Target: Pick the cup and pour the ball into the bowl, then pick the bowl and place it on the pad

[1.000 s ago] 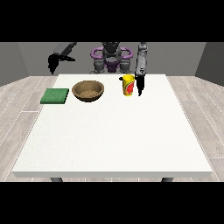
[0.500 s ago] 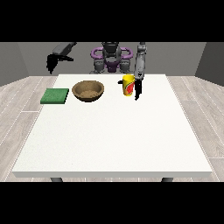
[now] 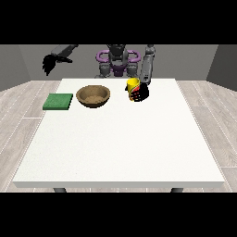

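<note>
A yellow cup (image 3: 133, 84) with red markings stands at the table's far side, right of centre. The hand at the view's right (image 3: 141, 93) is black and wraps around the cup's right and front side. A brown wooden bowl (image 3: 93, 96) sits to the cup's left. Further left lies a flat green pad (image 3: 58, 101) near the table's left edge. The hand at the view's left (image 3: 50, 64) hangs raised in the air beyond the table's far left corner, fingers pointing down. No ball is visible.
The white table (image 3: 120, 143) stretches wide towards the camera. The robot's torso (image 3: 117, 61) stands behind the far edge. Grey wood floor surrounds the table.
The hand at the view's left has drifted slightly further left and up. The hand at the view's right stays at the cup, which sits a little higher against it.
</note>
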Robot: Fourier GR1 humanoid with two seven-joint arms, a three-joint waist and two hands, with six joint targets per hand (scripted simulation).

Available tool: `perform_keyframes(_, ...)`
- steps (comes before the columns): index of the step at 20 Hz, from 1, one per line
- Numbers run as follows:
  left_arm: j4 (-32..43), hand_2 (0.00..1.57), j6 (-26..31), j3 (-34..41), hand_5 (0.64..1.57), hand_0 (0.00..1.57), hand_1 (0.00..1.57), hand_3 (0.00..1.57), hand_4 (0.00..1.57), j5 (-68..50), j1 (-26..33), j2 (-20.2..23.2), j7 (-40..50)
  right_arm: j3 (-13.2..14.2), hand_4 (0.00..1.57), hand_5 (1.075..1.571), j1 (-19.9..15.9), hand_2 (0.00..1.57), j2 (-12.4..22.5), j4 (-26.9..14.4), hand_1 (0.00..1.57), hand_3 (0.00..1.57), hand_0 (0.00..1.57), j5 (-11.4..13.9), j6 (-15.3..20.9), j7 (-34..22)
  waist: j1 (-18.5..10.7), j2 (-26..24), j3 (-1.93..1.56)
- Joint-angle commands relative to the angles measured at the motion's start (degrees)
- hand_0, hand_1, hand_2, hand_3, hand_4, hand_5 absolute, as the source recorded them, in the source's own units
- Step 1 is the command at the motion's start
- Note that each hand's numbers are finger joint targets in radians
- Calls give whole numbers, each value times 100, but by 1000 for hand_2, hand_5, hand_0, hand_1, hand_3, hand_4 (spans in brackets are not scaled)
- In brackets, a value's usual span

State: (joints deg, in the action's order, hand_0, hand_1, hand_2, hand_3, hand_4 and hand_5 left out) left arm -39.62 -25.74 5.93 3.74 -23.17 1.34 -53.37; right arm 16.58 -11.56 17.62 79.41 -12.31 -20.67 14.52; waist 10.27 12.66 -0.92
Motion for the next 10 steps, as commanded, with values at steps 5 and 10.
perform_keyframes(5, 34, 1571, -398, -782, 1329, 1414, 1414, 1571, 1571, 1287, -592, 1224, 2224, 49, 0, 1569, 280, 0, 102, -740, 0, 0, 0, 94, 3, -407, -452, -1367, 55)
perform_keyframes(10, 258, 1571, -169, -925, 1282, 1459, 1459, 1571, 1571, 1866, -1556, 2065, 3327, 72, 0, 1568, 170, 0, -12, -916, 0, 0, 0, 80, -39, -5, -369, -1042, 78)
